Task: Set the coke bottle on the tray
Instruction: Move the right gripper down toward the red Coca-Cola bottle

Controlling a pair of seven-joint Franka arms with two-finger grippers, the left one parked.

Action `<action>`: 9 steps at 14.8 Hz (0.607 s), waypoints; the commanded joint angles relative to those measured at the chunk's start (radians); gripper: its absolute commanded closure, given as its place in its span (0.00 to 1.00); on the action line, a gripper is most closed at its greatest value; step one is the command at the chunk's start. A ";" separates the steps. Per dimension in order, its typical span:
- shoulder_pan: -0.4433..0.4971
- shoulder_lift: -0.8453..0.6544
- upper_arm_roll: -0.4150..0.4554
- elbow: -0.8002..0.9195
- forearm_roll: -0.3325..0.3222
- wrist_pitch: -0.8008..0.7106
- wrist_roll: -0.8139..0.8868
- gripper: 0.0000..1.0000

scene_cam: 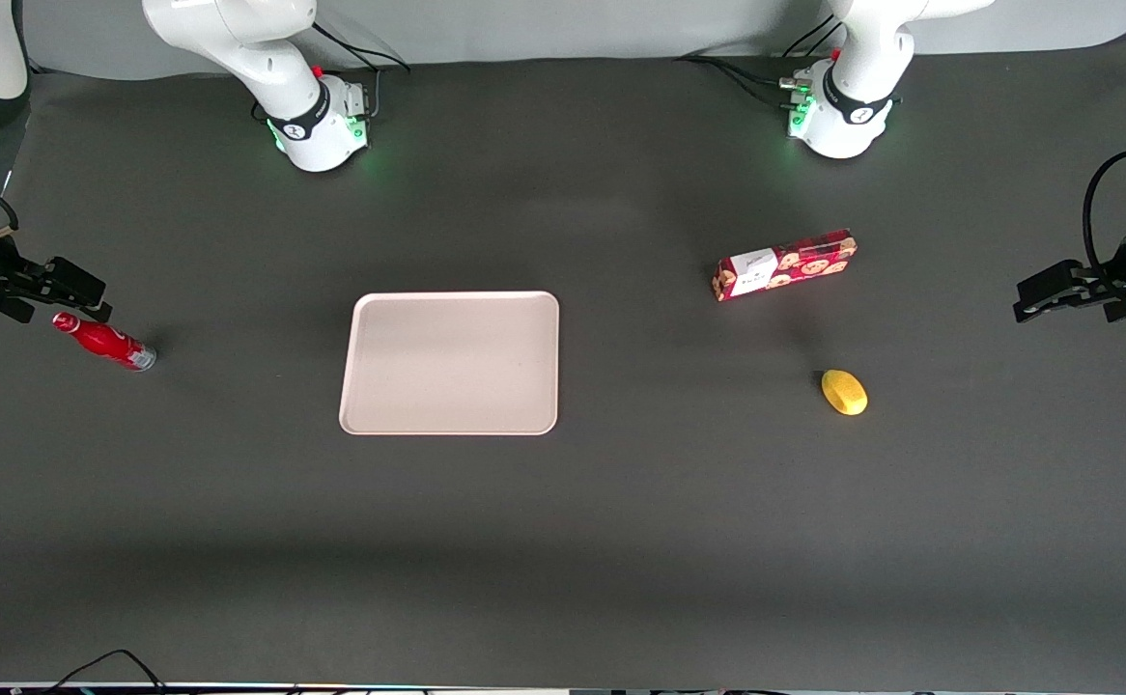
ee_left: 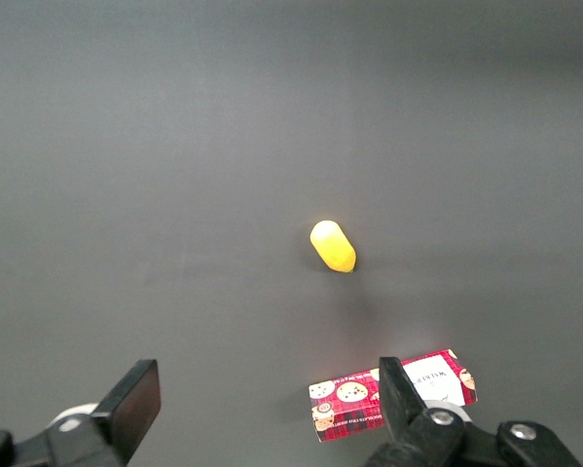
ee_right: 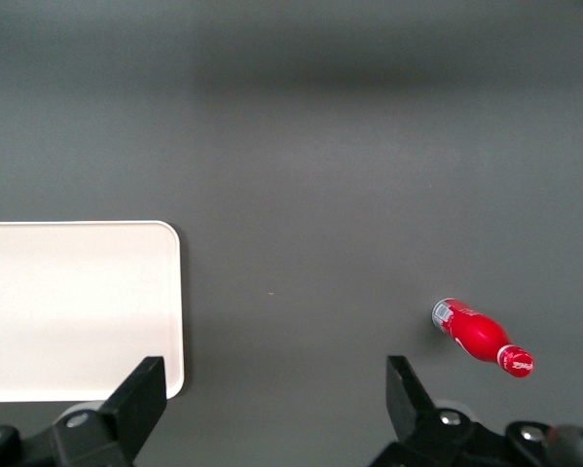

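- Gripper [scene_cam: 80, 291] fingers apart, nothing held; coke bottle [scene_cam: 104, 342] lies on its side far below fingertips.
- Bottle prob. rigid, glossy, rolls easily; grab mid-body, across width.
- Tray [scene_cam: 450, 363] well apart.

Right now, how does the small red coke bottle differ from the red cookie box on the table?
The slim glossy red coke bottle is round with a cap and silvery base; the red rectangular cookie box is flat-sided, longer, and printed with cookies and a white label. The bottle lies toward the working arm's end, far below the open tool; the box lies toward the parked arm's end. Both are red, lie on their sides, and are off the pale beige tray.
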 commanded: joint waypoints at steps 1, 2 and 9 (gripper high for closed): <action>0.004 0.015 -0.001 0.032 0.014 -0.028 0.025 0.00; 0.004 0.015 -0.001 0.032 0.015 -0.028 0.024 0.00; 0.004 0.016 -0.001 0.033 0.017 -0.042 0.024 0.00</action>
